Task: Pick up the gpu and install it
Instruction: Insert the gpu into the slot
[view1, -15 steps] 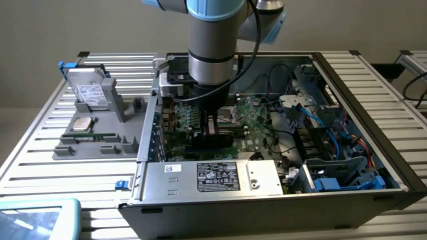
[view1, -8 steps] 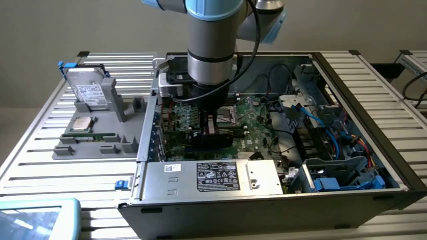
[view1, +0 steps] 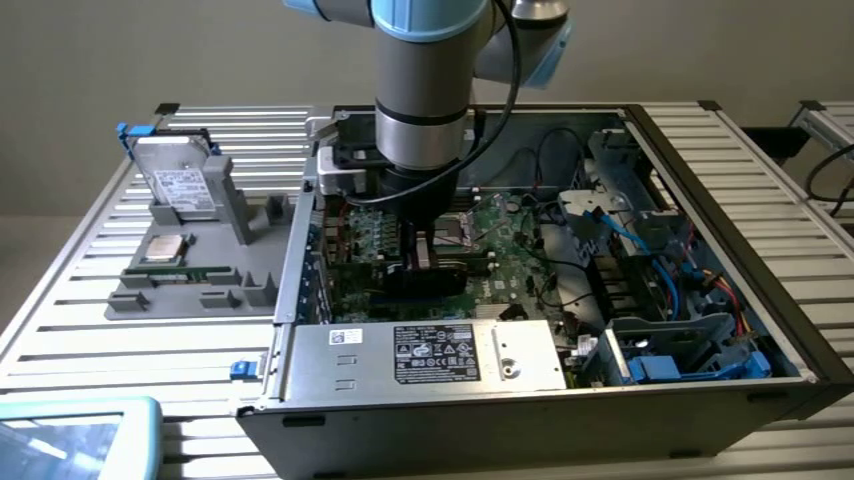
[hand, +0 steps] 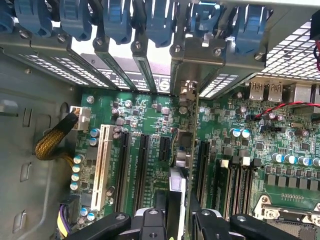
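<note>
My gripper (view1: 424, 255) reaches straight down into the open computer case (view1: 787, 330), over the green motherboard (view1: 514, 240). It is shut on the gpu (view1: 430, 287), which looks like a dark card standing on edge just above the board. In the wrist view the gpu (hand: 183, 150) is edge-on between my black fingers (hand: 150, 222), and the gripper (hand: 177, 222) is clamped on its upper edge. The card's metal bracket end reaches the rear slot openings under the blue retention clips (hand: 150, 20). It lies between two black expansion slots (hand: 141, 170). I cannot tell whether it is seated.
A white slot (hand: 102, 165) and a braided cable (hand: 52, 142) lie beside the slots. The silver power supply (view1: 427, 355) lines the case's front wall, with blue drive cages (view1: 681, 355) at the exterior view's right. A grey fixture (view1: 187, 285) outside holds a hard drive (view1: 180, 185) and a memory stick (view1: 187, 272).
</note>
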